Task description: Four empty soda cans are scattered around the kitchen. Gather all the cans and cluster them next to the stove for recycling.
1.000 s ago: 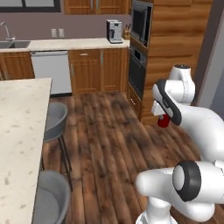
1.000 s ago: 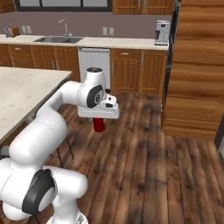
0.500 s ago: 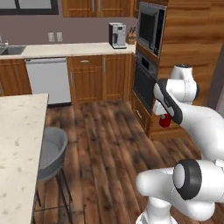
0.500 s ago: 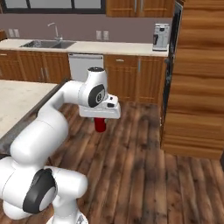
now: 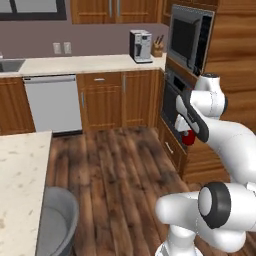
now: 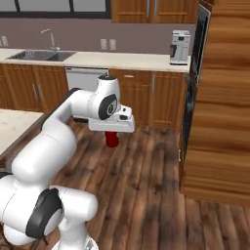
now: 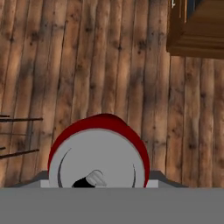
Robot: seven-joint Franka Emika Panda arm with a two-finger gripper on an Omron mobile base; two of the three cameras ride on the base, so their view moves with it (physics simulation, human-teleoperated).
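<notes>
The gripper (image 6: 112, 133) is closed on 1 red soda can (image 6: 112, 139), which hangs just below the hand, well above the wooden floor (image 6: 146, 176) and touching nothing else. In the left base view the can (image 5: 188, 137) shows as a red patch under the hand, in front of the tall oven cabinet (image 5: 220, 90). The can stands upright, its long axis vertical. The hand view looks straight down that axis, so the can's (image 7: 98, 153) silvery top end with its pull tab faces the camera and the red side shows as a rim around it, with floor planks beyond. No brand, label or writing can be read on the can, and none on the coffee machine (image 6: 179, 47) standing on the counter (image 6: 97, 58) by the wall
</notes>
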